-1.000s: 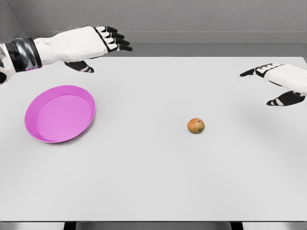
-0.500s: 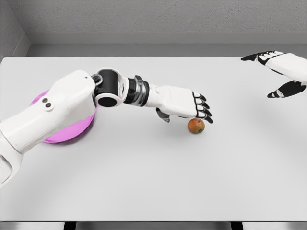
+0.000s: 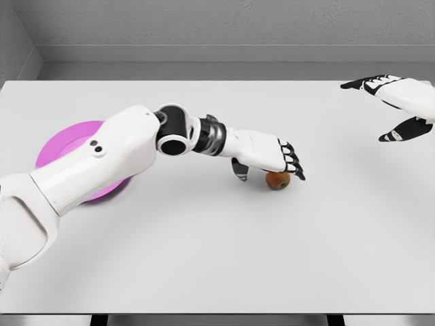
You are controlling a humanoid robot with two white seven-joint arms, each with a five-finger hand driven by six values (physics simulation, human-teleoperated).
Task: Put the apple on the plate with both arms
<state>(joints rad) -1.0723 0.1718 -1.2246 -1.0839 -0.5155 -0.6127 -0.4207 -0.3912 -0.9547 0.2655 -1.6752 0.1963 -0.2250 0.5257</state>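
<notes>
A small orange-red apple (image 3: 277,180) lies on the white table, right of the middle. My left arm reaches across from the lower left, and its hand (image 3: 270,171) sits low over the apple. The fingers (image 3: 292,161) stretch over the apple's top and the thumb (image 3: 239,170) hangs down on its left side. The hand looks open, not closed around the fruit. The pink plate (image 3: 60,146) rests at the left, partly hidden behind my left upper arm. My right hand (image 3: 380,112) hovers open at the far right, well away from the apple.
The white table (image 3: 217,258) spans the view, with its front edge near the bottom of the picture. A grey wall runs behind the far edge. My left arm lies across the table between the plate and the apple.
The left hand has dropped lower over the apple, which has stayed put. The left arm has shifted, uncovering more of the plate. The right hand has hardly moved.
</notes>
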